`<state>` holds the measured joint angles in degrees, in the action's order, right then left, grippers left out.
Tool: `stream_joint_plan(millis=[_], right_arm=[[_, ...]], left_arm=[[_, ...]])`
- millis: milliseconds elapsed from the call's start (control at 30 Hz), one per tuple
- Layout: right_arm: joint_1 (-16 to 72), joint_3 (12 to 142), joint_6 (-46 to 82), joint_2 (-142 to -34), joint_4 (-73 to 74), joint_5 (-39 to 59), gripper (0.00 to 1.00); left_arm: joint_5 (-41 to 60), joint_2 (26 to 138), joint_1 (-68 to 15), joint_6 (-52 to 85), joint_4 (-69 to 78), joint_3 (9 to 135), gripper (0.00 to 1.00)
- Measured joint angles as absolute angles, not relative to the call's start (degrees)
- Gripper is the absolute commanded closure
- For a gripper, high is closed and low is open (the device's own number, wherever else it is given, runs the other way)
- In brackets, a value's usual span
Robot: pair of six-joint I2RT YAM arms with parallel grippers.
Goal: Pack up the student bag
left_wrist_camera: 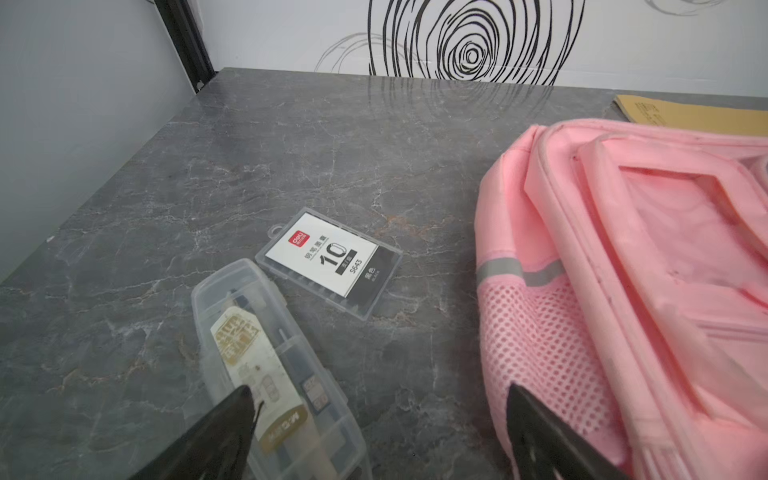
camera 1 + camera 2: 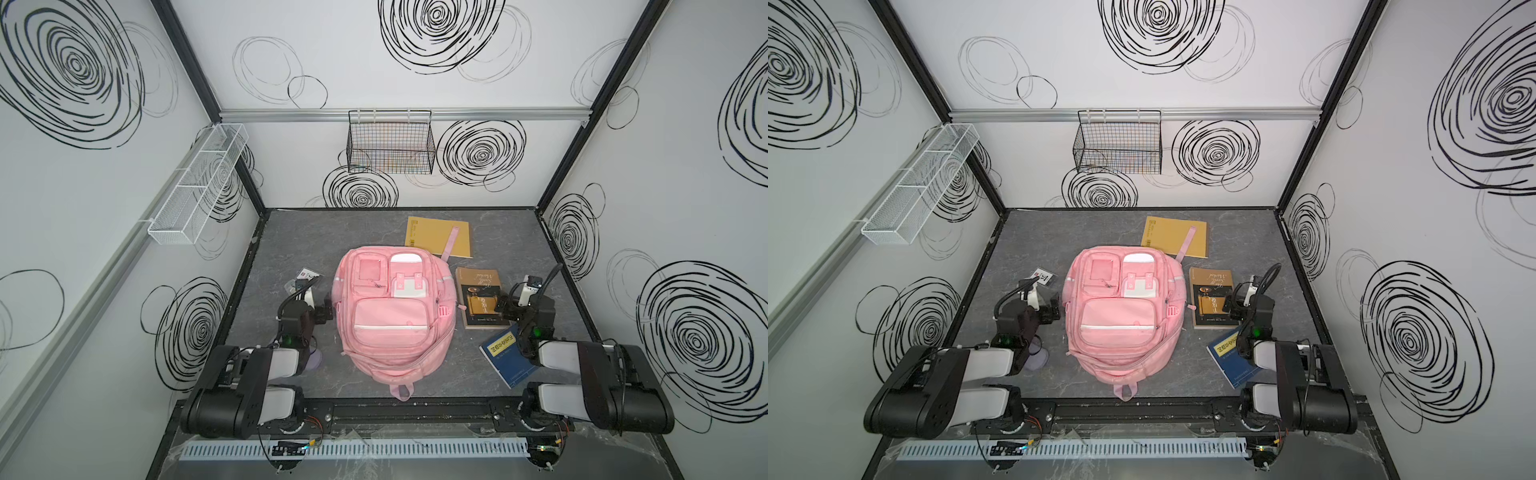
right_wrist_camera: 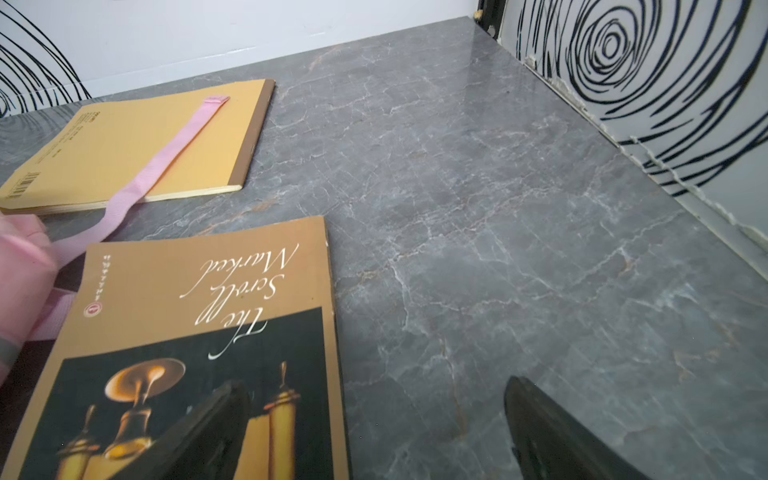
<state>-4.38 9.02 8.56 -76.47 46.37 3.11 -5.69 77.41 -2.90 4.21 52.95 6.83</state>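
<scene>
Bag (image 2: 395, 316) flat, front up, centre of table (image 2: 519, 249). Left gripper (image 1: 379, 390) at bag's 9 o'clock, jaws wide, empty, by case (image 1: 266, 353). Right gripper (image 3: 376, 386) at 3 o'clock, wide, empty, over book (image 3: 199, 332).

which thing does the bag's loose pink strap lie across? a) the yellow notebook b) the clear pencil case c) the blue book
a: the pink strap runs from the student bag up over the cover of the yellow notebook behind it.
</scene>
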Motion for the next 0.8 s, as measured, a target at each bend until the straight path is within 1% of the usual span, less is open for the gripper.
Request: stream_joint_plan(millis=[133,333,800], right_arm=[[-4.03,10.37,7.40,-80.93,52.27,2.31,0.00],[-3.75,11.27,6.20,-83.46,57.91,1.58,0.00],[-3.64,11.64,5.10,-83.83,62.81,0.75,0.00]], left_arm=[[-6.11,82.02,-3.05,3.22,60.23,7.97,0.04],[-6.52,84.68,-3.11,2.26,67.29,8.49,0.04],[-6.76,85.25,-3.38,1.23,73.82,9.04,0.04]])
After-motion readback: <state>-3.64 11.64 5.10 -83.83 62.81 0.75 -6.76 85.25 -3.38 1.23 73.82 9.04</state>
